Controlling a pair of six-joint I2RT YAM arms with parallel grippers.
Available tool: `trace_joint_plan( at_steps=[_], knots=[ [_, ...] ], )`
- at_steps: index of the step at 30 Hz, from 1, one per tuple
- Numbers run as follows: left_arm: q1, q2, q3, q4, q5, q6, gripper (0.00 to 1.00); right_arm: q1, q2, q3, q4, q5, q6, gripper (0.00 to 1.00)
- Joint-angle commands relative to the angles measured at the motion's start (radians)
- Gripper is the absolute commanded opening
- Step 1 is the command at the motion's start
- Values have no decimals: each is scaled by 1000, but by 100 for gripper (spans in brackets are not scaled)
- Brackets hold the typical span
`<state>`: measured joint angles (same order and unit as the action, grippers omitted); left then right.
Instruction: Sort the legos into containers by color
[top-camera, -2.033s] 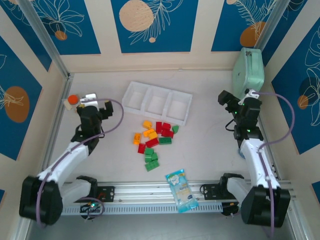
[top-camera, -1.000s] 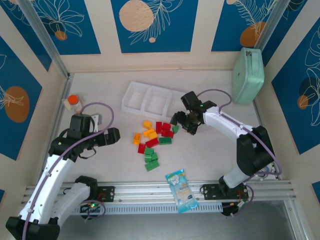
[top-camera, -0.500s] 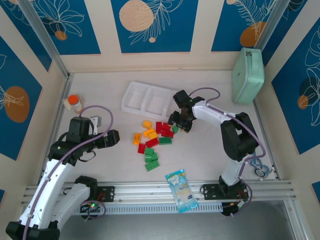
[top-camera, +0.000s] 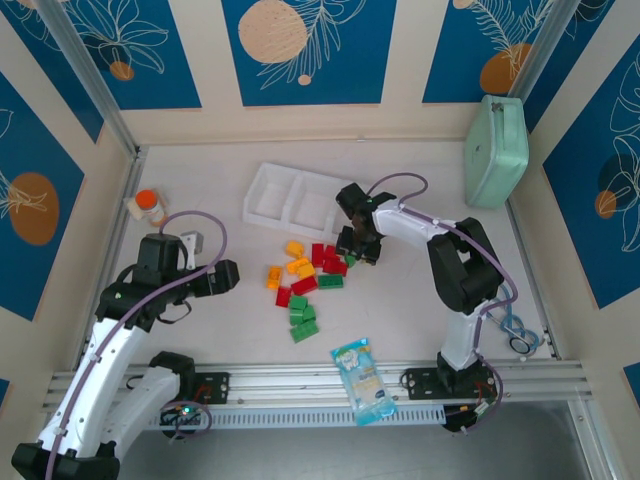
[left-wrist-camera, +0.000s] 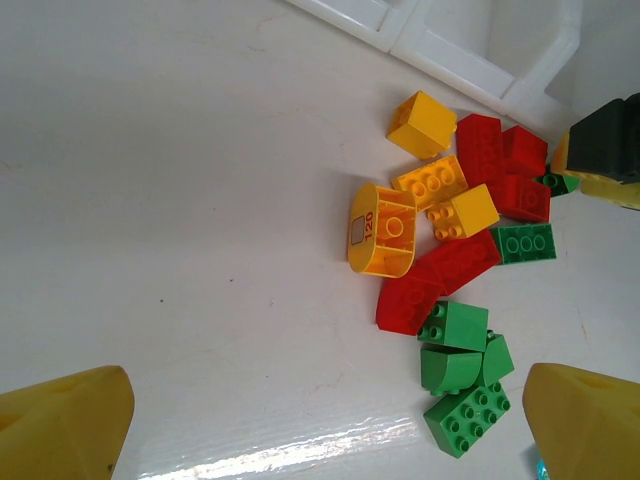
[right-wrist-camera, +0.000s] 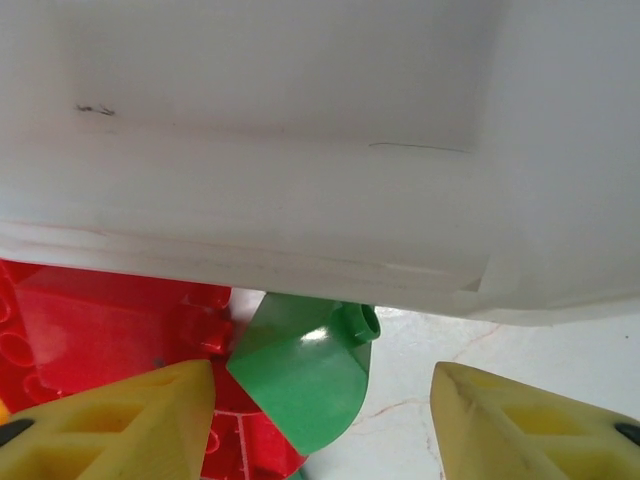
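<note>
Toward the left edge of the table (top-camera: 420, 310), my left gripper (top-camera: 224, 275) hangs well up with its fingers (left-wrist-camera: 60, 430) spread as wide as they go, holding nothing. It has not shifted in the last moment. To its right, mid-table, the legos (top-camera: 305, 278) lie in a loose heap of yellow-orange, red and green bricks, none sorted yet. At the heap's back right corner, my right gripper (top-camera: 357, 250) has just swung in from the table's right edge and settled close against the front wall of the containers (top-camera: 262, 190). Its fingers (right-wrist-camera: 120, 420) have been narrowing and now straddle a small green brick (right-wrist-camera: 305, 375) with a rounded side. A gap still shows on the right finger's side, so I judge the brick is not yet gripped and the first pick is about to be made. The containers are one white tray of three compartments toward the table's back edge. The left and middle compartments are empty. My right arm covers much of the right one, so I cannot tell what it holds.
</note>
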<state>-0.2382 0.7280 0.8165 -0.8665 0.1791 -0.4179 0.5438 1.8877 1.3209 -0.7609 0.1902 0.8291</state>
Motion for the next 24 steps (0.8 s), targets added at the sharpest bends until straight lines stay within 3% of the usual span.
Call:
trace_joint_plan(
  at_steps=[1,7,24],
  knots=[
    [-3,-9,-13,15,-7,15,99,3,13,3,-46,42,-17,57],
    [-3,-8,-13,15,-11,14,99,-19,-25,-53,-50,80,-25,51],
    [-3,-7,-12,15,-11,16,99,-27,-2,-37,-20,32,-76,54]
  ],
)
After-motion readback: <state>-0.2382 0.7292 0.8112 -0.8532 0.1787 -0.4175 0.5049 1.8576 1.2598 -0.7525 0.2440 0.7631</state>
